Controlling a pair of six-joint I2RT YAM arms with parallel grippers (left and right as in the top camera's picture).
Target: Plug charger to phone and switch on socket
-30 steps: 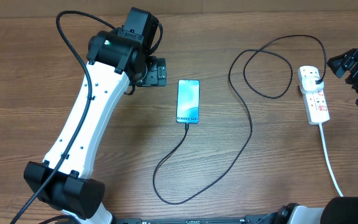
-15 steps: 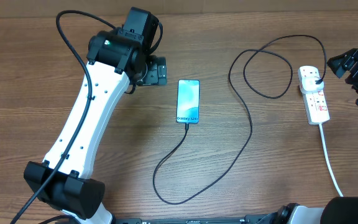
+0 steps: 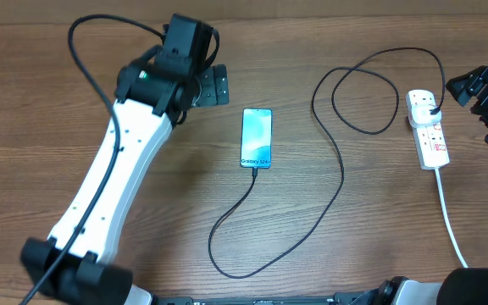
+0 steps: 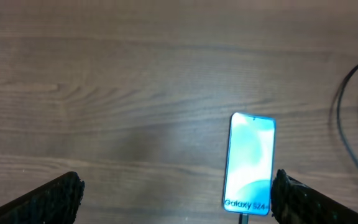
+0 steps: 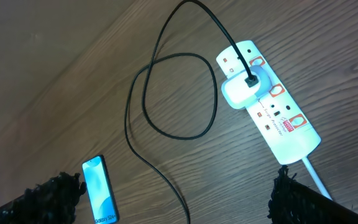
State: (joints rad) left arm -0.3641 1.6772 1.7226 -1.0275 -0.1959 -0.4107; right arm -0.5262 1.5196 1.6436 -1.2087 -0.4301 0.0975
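Note:
The phone [image 3: 257, 138] lies flat mid-table with its blue screen lit; it also shows in the left wrist view [image 4: 250, 162] and the right wrist view [image 5: 98, 190]. The black charger cable [image 3: 342, 182] enters its near end, loops across the table and ends at a white adapter [image 5: 241, 87] seated in the socket strip [image 3: 430, 135]. The strip's red switches show in the right wrist view [image 5: 275, 109]. My left gripper [image 3: 220, 85] is open and empty, above the table left of the phone's far end. My right gripper [image 3: 468, 87] is open and empty, right of the strip.
The strip's white cord [image 3: 449, 220] runs toward the front right edge. The cable's large loop [image 3: 356, 89] lies between phone and strip. My left arm [image 3: 117, 178] spans the left half of the wooden table [image 3: 41, 102].
My left arm has swung back and slightly to the left, carrying its gripper a little farther from the phone. The right arm, phone, cable and strip have not moved.

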